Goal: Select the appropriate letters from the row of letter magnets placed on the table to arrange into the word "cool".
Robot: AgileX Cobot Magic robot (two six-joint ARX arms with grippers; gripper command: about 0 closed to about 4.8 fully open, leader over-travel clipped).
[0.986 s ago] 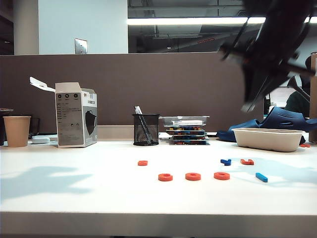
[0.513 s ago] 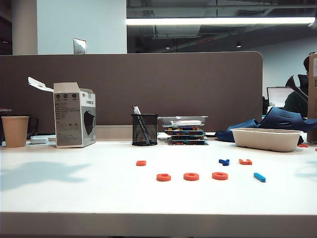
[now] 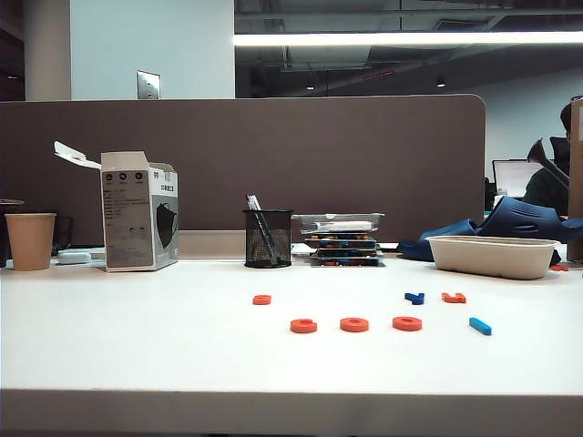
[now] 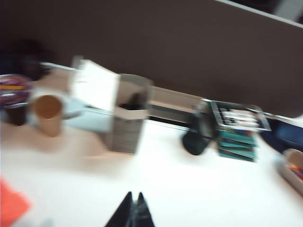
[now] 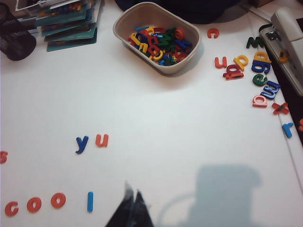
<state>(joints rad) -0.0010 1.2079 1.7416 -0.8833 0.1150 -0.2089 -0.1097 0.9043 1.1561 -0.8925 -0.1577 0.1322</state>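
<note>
1. Letters spelling "cool" lie in a line on the white smooth-topped table: orange open-ring C magnet, two orange ring O magnets, light-blue bar L magnet, well below the right gripper.
2. Right gripper's jaws are pressed together, holding nothing.
3. Left gripper likewise hangs closed and empty; its view is blurred.

Seven letter magnets, one tray

Dark, pointed left hand and right hand
</note>
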